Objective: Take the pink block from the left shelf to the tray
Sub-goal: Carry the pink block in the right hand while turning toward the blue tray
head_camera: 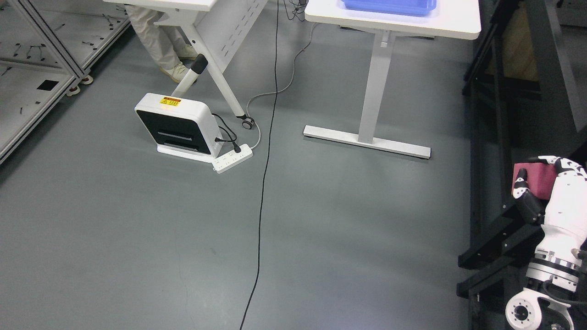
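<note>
At the near right, my right hand (pixel 548 190) had its fingers curled around the pink block (pixel 537 179), above the grey floor (pixel 137 238). The blue tray (pixel 390 6) sat on the far white table (pixel 449 23), well apart.

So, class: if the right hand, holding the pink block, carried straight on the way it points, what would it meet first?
Probably the dark frame ahead of the right hand and its pink block; depth is unclear.

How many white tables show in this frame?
2: one table at top right carrying the blue tray, another table at top left with a person's legs beneath. Both are cropped, so more may stand outside view.
</note>
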